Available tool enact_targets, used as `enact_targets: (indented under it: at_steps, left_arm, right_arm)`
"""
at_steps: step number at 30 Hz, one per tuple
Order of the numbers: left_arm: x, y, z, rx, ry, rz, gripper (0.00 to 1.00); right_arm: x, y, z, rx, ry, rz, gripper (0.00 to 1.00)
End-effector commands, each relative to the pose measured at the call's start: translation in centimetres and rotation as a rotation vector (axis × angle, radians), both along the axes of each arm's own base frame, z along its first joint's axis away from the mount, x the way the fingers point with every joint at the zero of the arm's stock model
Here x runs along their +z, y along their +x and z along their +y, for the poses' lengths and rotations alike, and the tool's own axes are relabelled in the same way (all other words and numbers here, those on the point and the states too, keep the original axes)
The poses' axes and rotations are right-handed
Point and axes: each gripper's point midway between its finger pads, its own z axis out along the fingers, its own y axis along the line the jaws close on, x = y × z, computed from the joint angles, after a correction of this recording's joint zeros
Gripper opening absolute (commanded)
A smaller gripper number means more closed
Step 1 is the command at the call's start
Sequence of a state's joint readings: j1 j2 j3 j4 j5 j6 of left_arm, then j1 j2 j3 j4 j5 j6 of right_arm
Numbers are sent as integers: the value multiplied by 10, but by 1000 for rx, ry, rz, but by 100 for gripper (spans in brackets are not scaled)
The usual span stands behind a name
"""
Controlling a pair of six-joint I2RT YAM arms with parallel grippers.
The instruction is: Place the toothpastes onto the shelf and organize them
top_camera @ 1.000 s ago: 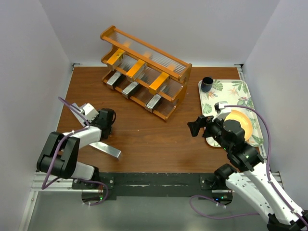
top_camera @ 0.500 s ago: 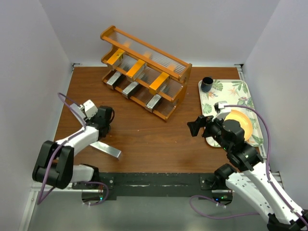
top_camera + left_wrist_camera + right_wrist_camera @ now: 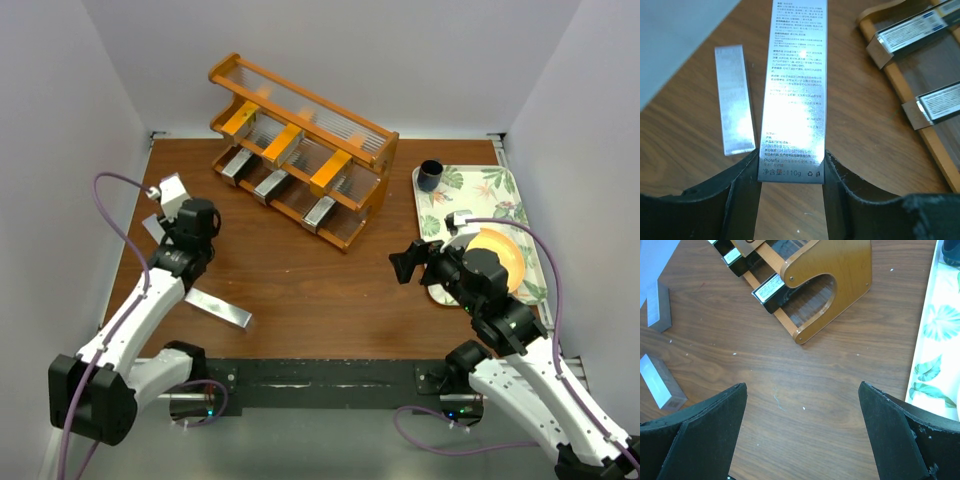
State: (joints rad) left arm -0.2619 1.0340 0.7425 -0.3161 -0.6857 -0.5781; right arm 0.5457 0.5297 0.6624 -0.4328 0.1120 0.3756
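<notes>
Toothpaste [image 3: 794,90] (silver) is clamped at its end by the left end effector [image 3: 791,171], left of the shelf [image 3: 378,185], bare worktop [image 3: 300,290] between; the right end effector [image 3: 406,265], near the shelf's right end, gapes empty.

Carton [image 3: 794,100] in my left gripper [image 3: 792,165]: glossy silver foil card, dark print. Gripper matt black plastic, grainy. Table [image 3: 790,370] smooth brown wood-grain. Shelf [image 3: 835,265] varnished orange wood w/ clear ribbed panels.

Shelf [image 3: 378,190] far-ctr, tray [image 3: 500,195] to its R, loose carton [image 3: 218,309] near-L.
</notes>
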Motion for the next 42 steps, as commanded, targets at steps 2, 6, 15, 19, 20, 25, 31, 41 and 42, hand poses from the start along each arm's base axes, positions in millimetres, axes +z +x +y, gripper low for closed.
enact_targets:
  at_steps: [2,6,15,19,20,25,31,41,42]
  left_arm:
    - [101,20,-3,-143,134,-179,3]
    - [149,38,-19,-291,212,-257,3]
    - [230,94,-56,-606,296,-347,8]
    - [234,128,-77,-736,265,-354,8]
    - [247,132,-86,-787,270,-389,8]
    - [243,168,-101,-913,275,-369,8]
    - [249,199,-99,-1012,282,-398,10]
    - [259,240,-93,-1079,288,-439,12]
    - [250,248,-94,-1083,278,-427,12]
  right_arm:
    - [11,3,2,6,11,-43,98]
    - [12,2,1,8,11,-44,98]
    - [9,3,3,16,6,-37,98]
    - [8,3,4,22,5,-32,98]
    - [7,3,5,21,6,-31,98]
    - [6,3,5,27,3,-28,98]
    - [2,4,10,44,3,-19,98]
    - [-7,6,14,60,-13,11,98]
    - [-7,7,14,58,-15,11,98]
